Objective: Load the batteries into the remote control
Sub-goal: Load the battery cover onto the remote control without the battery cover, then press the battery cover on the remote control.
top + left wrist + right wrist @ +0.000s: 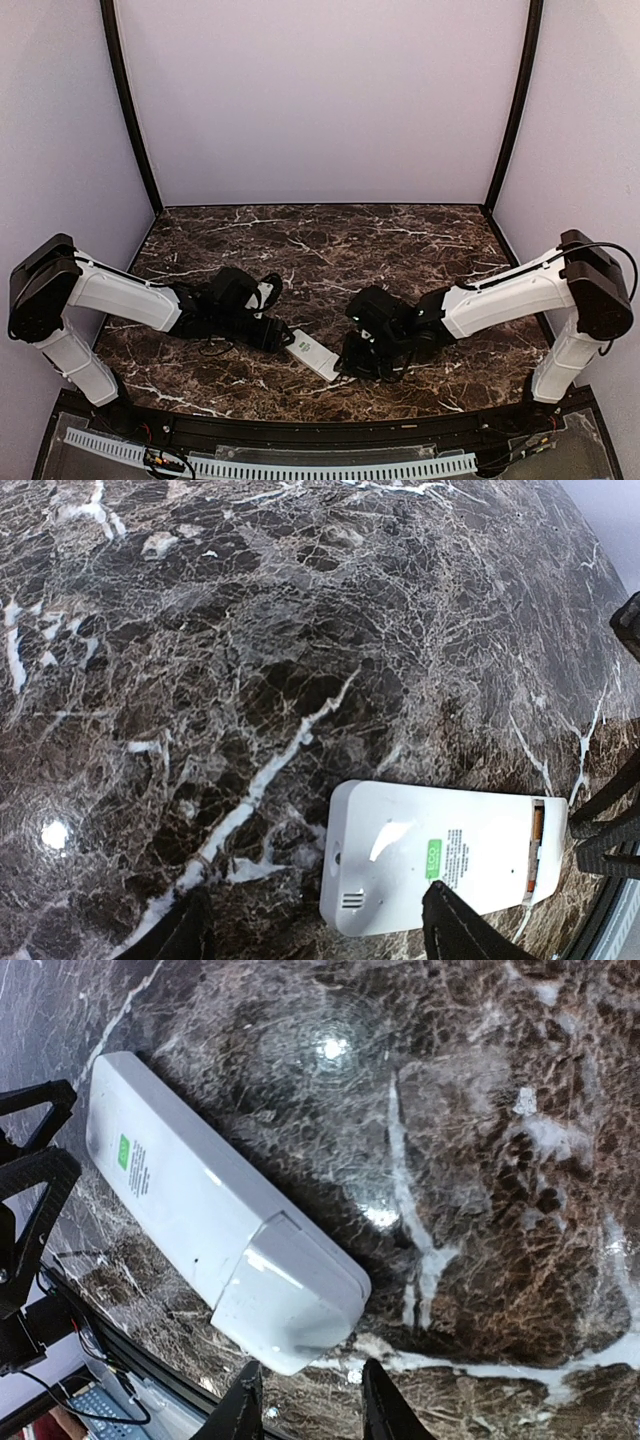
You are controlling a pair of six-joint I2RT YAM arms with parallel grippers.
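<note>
The remote control lies flat, label side up, on the marble table near its front edge, between the two arms. The left gripper is spread wide and empty, with one end of the remote just ahead of its tips. The right gripper is parted more narrowly, grasping nothing, with the other end just beyond it.

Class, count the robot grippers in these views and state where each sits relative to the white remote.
2. The left gripper is at the far-left end of the remote control; the right gripper is at its near-right end. Both are open.
</note>
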